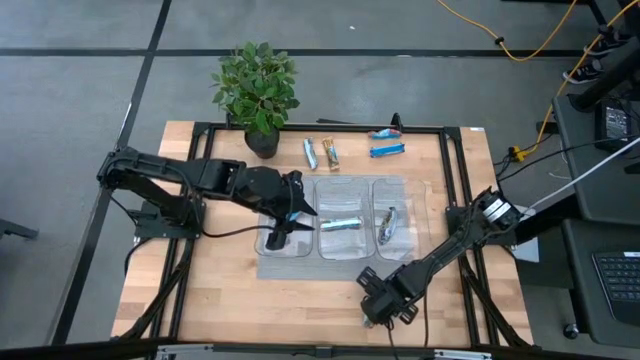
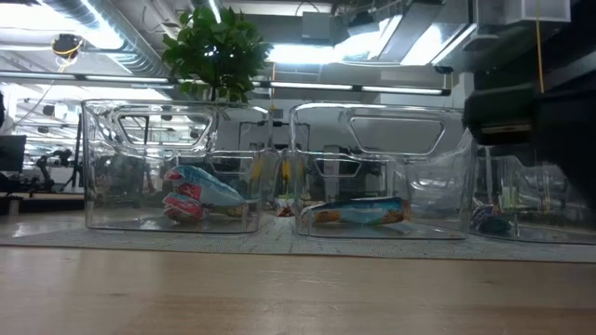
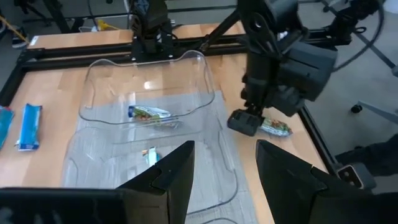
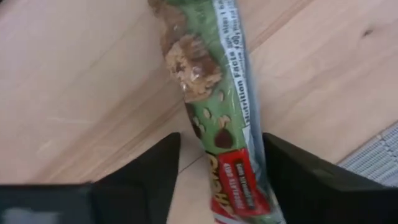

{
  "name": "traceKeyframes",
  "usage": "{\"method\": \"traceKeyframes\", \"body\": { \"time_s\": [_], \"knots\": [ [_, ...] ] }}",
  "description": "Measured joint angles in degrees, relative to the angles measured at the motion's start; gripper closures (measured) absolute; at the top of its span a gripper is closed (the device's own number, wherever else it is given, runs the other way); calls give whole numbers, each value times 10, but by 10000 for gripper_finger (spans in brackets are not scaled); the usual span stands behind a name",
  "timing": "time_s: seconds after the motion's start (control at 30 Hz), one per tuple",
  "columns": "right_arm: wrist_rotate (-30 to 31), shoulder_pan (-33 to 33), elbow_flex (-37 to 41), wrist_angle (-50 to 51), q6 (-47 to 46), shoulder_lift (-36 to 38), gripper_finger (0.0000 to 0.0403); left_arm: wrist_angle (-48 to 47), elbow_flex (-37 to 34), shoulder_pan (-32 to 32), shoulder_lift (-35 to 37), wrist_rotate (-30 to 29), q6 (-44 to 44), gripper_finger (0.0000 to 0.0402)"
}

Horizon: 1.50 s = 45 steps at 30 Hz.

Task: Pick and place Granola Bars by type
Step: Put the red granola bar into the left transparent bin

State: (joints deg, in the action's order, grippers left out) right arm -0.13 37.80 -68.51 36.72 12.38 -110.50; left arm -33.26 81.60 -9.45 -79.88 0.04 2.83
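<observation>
A green-and-red granola bar (image 4: 217,81) lies flat on the wooden table near its front edge, right of centre. My right gripper (image 4: 221,162) points down over it, open, with one finger beside each long side. My left gripper (image 3: 224,168) hovers open and empty above the left clear bin (image 1: 266,246). Three clear bins stand in a row on a grey mat. The left one holds red-and-blue bars (image 2: 196,194), the middle one a blue bar (image 1: 340,223), the right one a silver bar (image 1: 388,224). Several more bars (image 1: 331,152) lie on the table behind the bins. My right gripper comes at the green-and-red bar from above, its fingers (image 4: 292,180) across the bar's red-labelled end (image 4: 239,186). The bar rests flat on the wood. I cannot tell whether the fingers touch its sides.
A potted plant (image 1: 258,88) stands at the table's far left corner. Two blue bars (image 1: 386,142) lie at the far right behind the bins. A black frame rail (image 1: 450,180) runs round the table. Bare wood shows in front of the grey mat (image 1: 300,268).
</observation>
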Motion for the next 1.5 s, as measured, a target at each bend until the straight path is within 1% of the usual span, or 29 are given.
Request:
{"method": "traceKeyframes", "body": {
  "time_s": [0.2, 0.3, 0.37, 0.4, 0.57, 0.67, 0.77, 0.83, 0.9, 1.03, 1.13, 1.27, 1.4, 1.5],
  "knots": [
    [12, -2, 1, 9, -1, 18, 291, 0, 0, -7, 0, -5, 0, 238],
    [9, 0, -11, 34, -1, 18, 343, 0, 0, -7, 0, -5, 6, 238],
    [6, 0, -26, 52, -1, 18, 370, 0, 0, -7, 0, -5, 9, 238],
    [6, -1, -33, 63, -1, 19, 376, 0, 0, -7, 0, -5, 9, 238],
    [7, -1, -70, 125, -1, 19, 378, 0, 0, -7, 0, -4, 9, 238],
    [7, 0, -83, 166, -1, 19, 365, 0, 0, -7, 0, -5, 9, 238],
    [7, 0, -92, 186, -13, 21, 363, -1, 0, -7, 0, -5, 9, 238],
    [7, 1, -95, 193, -19, 28, 373, -1, 0, -7, 0, -4, 9, 238],
    [7, 5, -95, 191, -31, 40, 382, -2, 0, -7, 0, -4, 9, 238],
    [9, 14, -95, 189, -68, 73, 382, -9, 0, -7, 0, -4, 9, 238],
    [36, 22, -95, 189, -111, 104, 378, -16, 0, -7, 0, -4, 9, 238],
    [93, 32, -95, 191, -173, 148, 367, -17, 0, -7, 0, -4, 9, 238],
    [137, 33, -95, 202, -229, 195, 382, -17, 0, -7, 0, -4, 9, 238],
    [173, 33, -95, 212, -258, 232, 384, -17, 0, -8, 0, -3, 9, 238]
  ]
}}
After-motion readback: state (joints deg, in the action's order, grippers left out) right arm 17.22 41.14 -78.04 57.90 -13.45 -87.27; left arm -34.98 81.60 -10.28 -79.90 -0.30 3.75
